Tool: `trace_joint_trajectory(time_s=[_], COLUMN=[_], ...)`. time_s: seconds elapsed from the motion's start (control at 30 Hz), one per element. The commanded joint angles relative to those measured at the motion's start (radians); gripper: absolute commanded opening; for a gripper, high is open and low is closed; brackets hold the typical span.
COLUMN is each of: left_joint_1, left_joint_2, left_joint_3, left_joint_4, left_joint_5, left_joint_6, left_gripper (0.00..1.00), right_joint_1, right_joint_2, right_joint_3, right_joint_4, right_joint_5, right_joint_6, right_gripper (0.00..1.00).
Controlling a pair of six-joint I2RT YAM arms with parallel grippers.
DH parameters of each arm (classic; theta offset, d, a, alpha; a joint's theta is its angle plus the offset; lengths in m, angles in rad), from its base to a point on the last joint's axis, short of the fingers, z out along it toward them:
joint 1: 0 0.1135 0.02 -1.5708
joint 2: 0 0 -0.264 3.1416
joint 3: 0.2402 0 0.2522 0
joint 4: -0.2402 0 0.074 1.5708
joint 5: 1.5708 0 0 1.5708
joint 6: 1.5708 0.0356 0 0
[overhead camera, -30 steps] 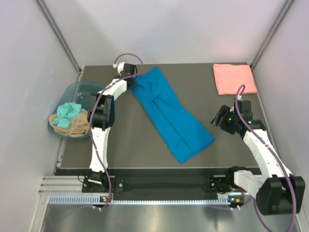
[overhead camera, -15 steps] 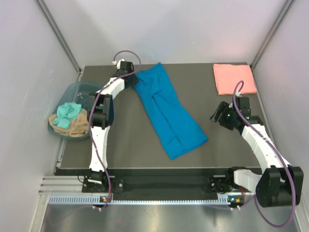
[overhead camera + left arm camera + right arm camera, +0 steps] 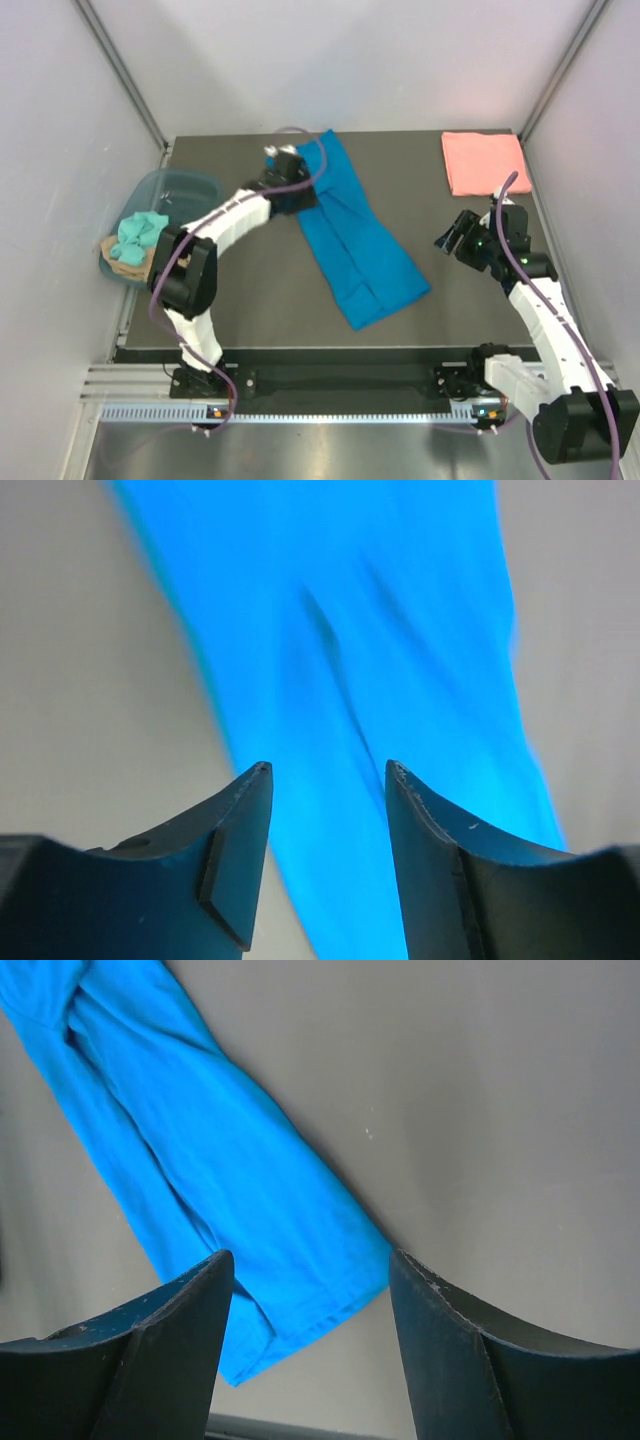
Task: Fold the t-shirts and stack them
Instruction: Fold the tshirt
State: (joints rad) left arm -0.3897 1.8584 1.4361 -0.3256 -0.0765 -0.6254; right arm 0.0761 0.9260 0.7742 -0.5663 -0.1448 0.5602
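Table [image 3: 250, 300]: dark; it lies under both claws
Blue shirt [image 3: 360, 245]: long folded strip; far end just under left claw, near end ahead of right claw
Pink shirt [image 3: 485, 163]: folded; beyond right claw
Tub [image 3: 180, 187]: well left of left claw
Left claw [image 3: 327, 770]: released; fingers apart
Right claw [image 3: 311, 1256]: released; empty, over bare table

Pale grey walls [image 3: 60, 120] enclose a dark tabletop [image 3: 440, 310] under even light.
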Motion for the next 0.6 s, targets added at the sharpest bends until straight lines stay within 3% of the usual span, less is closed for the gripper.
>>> trace_joint_trajectory(time_s=[0.0,0.3,0.57], left_joint_1=[-0.211,-0.595,-0.745], left_joint_2=[-0.097,-0.286,-0.283], left_joint_3=[-0.146,-0.466,-0.487], left_joint_4=[-0.061,-0.064,-0.099], left_joint_5=[0.053,-0.043,-0.134], left_joint_6=[-0.040,-0.361,-0.508], left_gripper=[0.53,0.49,0.46], right_joint_1=[0.010,0.010,0.008], right_joint_2=[-0.029,-0.102,-0.150], right_joint_3=[0.033,0.047,0.033], right_joint_4=[-0.049,-0.104,-0.118], right_joint_5=[-0.019,-0.047,-0.067], right_joint_6=[-0.020,-0.048,-0.042], right_gripper=[0.64,0.64,0.64])
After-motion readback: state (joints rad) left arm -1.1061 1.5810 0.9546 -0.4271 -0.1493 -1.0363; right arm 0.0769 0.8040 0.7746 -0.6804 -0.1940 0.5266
